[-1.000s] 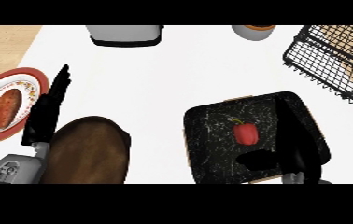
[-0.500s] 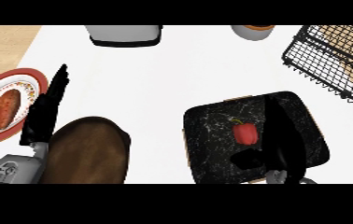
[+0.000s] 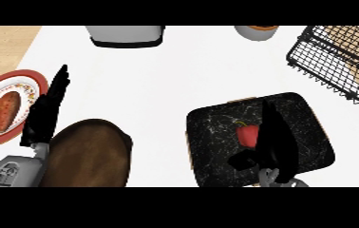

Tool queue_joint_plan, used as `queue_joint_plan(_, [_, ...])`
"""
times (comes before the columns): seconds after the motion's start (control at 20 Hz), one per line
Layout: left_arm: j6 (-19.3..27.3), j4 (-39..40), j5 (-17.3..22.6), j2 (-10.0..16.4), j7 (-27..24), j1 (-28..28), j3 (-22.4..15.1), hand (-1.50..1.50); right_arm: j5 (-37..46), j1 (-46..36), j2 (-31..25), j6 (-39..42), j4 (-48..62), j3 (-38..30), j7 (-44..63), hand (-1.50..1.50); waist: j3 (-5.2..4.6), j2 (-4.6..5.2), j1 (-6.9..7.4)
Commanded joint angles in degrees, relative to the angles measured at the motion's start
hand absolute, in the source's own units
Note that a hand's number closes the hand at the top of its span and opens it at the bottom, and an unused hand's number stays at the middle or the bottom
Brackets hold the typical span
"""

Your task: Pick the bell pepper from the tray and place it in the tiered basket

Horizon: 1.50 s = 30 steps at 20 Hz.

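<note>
1. Lying on the dark marbled tray (image 3: 210, 127), the red bell pepper (image 3: 245, 133) is seen near the tray's middle, stem end up in the head view.
2. The tray is placed at the near right part of the white counter (image 3: 154, 89), close to its near edge.
3. The right hand (image 3: 275, 141) is held over the tray, just right of the pepper. Its fingers (image 3: 268, 110) are stretched straight toward the far edge and are not curled round the pepper.
4. The right thumb (image 3: 242, 160) is spread out to the near side of the pepper. Whether the hand touches the pepper cannot be told; its edge overlaps the pepper's right side in this view.
5. The wire basket (image 3: 326, 61) is found at the far right corner of the counter, well apart from the tray and the pepper.
6. The left hand (image 3: 45, 115) is seen near the left edge of the counter, at rest, fingers straight and together, nothing held.
7. A red-rimmed plate (image 3: 28, 75) with food on it is noted at the left edge, just beside the left hand.
8. A brown rounded object (image 3: 88, 156) is recorded at the near left, beside the left forearm.
9. A grey appliance (image 3: 126, 34) and a small cup (image 3: 256, 31) are seen along the far edge.
</note>
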Motion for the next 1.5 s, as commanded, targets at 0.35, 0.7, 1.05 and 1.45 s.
queue_joint_plan(0.35, [-0.2,3.7,-3.6,-4.0,-3.5,0.0,1.1,0.00,2.8,1.0,6.1,1.7,4.9,-5.3,1.9,-1.50,0.02,0.04,-0.11])
queue_joint_plan(0.7, [-3.0,1.3,-3.9,-3.8,-0.6,-0.7,3.5,0.00,0.6,-3.2,6.4,-5.1,17.3,-6.6,-1.4,-1.50,0.05,0.06,0.25])
queue_joint_plan(1.05, [-5.6,-1.9,-4.1,-3.6,0.5,1.1,6.4,0.00,-3.8,-3.8,6.4,-1.1,19.0,-9.7,-4.3,1.50,0.05,-0.01,0.27])
queue_joint_plan(1.45, [-5.6,-0.4,-6.8,-6.1,-0.2,1.1,5.8,0.00,1.8,-3.4,6.3,3.1,19.8,-3.5,-6.0,1.50,0.03,-0.02,0.13])
